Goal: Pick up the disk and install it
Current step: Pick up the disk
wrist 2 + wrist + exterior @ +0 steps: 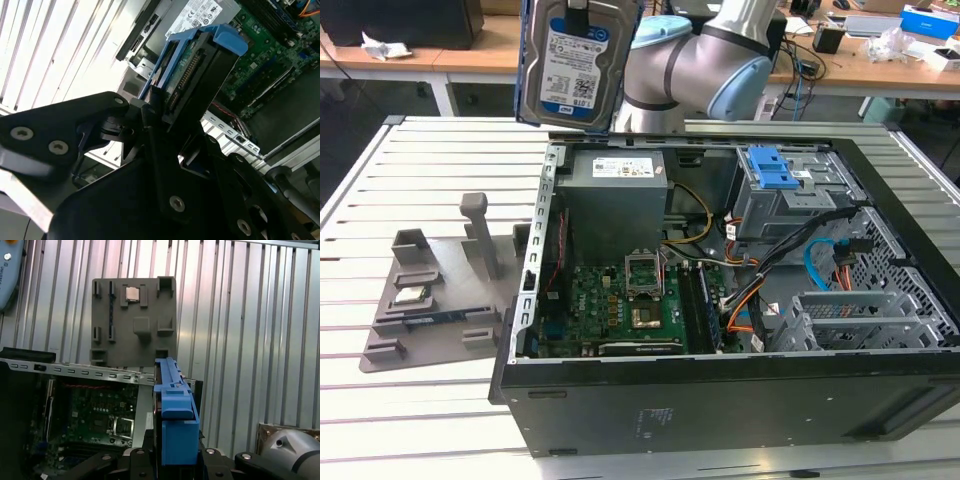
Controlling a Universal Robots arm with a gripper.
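Tool (162,120) tight around the disk (575,65)

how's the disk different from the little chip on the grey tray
The disk is large, rectangular, blue-framed and labelled; the chip is small, square and bare. The disk hangs upright in the gripper over the open case's edge; the chip lies flat in the grey tray. Both look silvery.

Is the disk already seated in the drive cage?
No: in the exterior view the disk hangs in the air above the open case's edge, well apart from the drive cage.
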